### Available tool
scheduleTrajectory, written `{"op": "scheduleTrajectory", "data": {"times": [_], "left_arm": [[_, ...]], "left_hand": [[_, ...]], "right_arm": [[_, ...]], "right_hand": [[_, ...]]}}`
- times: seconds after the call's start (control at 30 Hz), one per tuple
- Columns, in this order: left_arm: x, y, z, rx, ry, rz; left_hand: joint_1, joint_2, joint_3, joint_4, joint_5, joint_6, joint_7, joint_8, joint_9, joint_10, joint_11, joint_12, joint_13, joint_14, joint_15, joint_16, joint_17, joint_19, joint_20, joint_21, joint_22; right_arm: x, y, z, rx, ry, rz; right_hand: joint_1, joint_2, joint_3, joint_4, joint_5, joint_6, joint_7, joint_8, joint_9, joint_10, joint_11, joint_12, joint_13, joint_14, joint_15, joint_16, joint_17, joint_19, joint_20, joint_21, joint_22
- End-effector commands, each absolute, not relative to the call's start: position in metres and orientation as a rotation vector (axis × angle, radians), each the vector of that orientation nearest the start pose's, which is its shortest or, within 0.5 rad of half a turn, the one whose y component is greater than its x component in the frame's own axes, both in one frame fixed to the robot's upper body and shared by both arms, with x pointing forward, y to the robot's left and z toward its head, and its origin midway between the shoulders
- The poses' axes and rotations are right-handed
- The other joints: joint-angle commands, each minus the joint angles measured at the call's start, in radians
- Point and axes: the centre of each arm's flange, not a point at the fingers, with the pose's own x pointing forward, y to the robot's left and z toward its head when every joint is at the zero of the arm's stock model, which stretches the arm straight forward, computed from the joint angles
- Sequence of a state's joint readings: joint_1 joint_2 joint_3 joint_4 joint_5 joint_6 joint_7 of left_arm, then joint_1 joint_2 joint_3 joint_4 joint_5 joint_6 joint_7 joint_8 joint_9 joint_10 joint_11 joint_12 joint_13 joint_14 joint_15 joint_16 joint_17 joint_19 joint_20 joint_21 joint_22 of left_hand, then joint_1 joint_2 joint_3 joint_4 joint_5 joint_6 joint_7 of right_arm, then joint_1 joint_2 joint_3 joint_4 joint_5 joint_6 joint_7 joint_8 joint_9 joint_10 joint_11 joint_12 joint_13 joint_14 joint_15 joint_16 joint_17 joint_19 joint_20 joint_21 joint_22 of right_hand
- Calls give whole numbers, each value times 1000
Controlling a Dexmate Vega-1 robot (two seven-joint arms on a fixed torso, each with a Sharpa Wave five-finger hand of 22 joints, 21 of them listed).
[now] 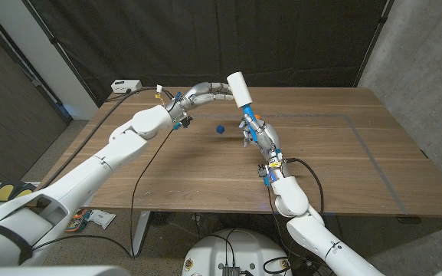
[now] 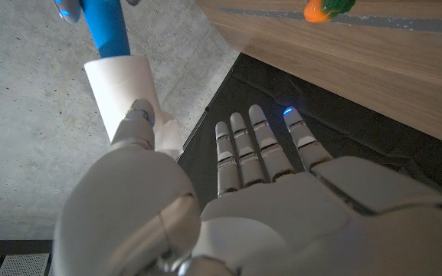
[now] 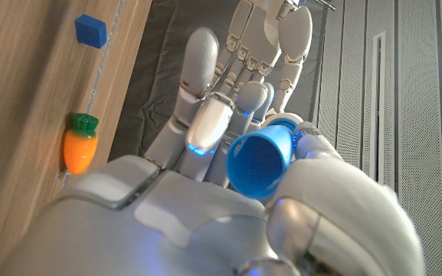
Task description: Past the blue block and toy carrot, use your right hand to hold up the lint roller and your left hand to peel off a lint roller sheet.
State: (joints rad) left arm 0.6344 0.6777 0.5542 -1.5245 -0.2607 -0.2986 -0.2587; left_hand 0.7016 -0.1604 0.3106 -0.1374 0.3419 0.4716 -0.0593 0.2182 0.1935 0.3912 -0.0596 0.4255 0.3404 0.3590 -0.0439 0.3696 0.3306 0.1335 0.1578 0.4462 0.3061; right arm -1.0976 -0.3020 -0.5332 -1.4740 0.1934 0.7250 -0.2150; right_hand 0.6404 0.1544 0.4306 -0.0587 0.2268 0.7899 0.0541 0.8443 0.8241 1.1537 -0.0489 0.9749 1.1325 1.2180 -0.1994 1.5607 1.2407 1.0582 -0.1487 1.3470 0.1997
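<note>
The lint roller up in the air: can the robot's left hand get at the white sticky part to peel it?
Probably yes. The right hand holds the lint roller up by its blue handle, leaving the white roll bare. The left hand is right beside it, and the left wrist view shows its thumb touching the roll. Nothing stands between them.

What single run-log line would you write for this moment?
right hand: holds blue-handled white lint roller raised | left hand: thumb on roll, fingers spread | sheet: peel not evident | small blue block, orange toy carrot: on wooden table
</note>
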Motion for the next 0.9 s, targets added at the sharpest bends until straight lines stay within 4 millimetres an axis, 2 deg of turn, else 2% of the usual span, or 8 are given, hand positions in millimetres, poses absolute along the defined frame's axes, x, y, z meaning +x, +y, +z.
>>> {"op": "scheduleTrajectory", "data": {"times": [0.03,0.1,0.27,0.53,0.57,0.7,0.9], "left_arm": [[603,194,81,565,-860,-595],[603,195,81,549,-865,-565],[603,195,82,513,-884,-527],[604,195,84,477,-905,-490],[604,195,84,475,-903,-488],[604,194,85,500,-887,-490],[605,190,88,525,-864,-496]], "left_hand": [[-45,54,-22,45,27,85,-11,22,2,62,-11,34,13,59,-24,19,15,32,-11,26,1],[-53,77,-22,58,33,106,0,25,1,81,-14,44,15,75,-33,24,18,41,-18,33,2],[-55,111,-18,73,42,143,2,29,0,124,-23,63,19,120,-48,36,22,63,-20,48,2],[-54,127,-16,78,47,153,4,26,-1,149,-32,74,21,145,-55,42,23,79,-24,58,2],[-47,140,-11,79,48,153,3,24,-1,152,-32,75,22,149,-55,42,23,81,-23,61,3],[-27,160,1,73,50,147,1,16,-2,160,-39,78,23,158,-65,42,23,88,-29,67,3],[15,162,13,47,42,164,7,15,-4,172,-42,82,25,166,-69,36,17,95,-30,75,3]], "right_arm": [[537,-109,-98,22,-948,340],[537,-109,-97,15,-948,339],[538,-109,-97,11,-950,341],[540,-109,-97,12,-950,337],[540,-109,-96,6,-953,342],[540,-110,-94,8,-962,348],[541,-111,-93,8,-973,358]], "right_hand": [[-30,17,183,171,-5,273,18,8,0,162,103,5,8,7,-6,4,2,-5,-2,11,2],[-33,17,185,171,-6,271,18,10,-2,162,103,3,6,6,-6,4,3,-6,-3,14,1],[-36,17,188,171,-7,269,18,12,-4,160,102,4,10,6,-6,4,3,-6,-3,16,-1],[-44,16,192,170,-9,267,13,18,-11,161,101,2,9,5,-6,4,2,-9,-4,19,-8],[-46,16,194,170,-9,268,14,17,-16,163,100,1,7,5,-6,4,2,-10,-5,22,-7],[-51,16,197,169,-10,266,13,25,-14,164,99,0,7,5,-7,4,2,-12,-5,25,-9],[-56,16,200,168,-11,267,11,27,-23,165,100,-2,5,6,-7,4,2,-11,-6,29,-12]]}}
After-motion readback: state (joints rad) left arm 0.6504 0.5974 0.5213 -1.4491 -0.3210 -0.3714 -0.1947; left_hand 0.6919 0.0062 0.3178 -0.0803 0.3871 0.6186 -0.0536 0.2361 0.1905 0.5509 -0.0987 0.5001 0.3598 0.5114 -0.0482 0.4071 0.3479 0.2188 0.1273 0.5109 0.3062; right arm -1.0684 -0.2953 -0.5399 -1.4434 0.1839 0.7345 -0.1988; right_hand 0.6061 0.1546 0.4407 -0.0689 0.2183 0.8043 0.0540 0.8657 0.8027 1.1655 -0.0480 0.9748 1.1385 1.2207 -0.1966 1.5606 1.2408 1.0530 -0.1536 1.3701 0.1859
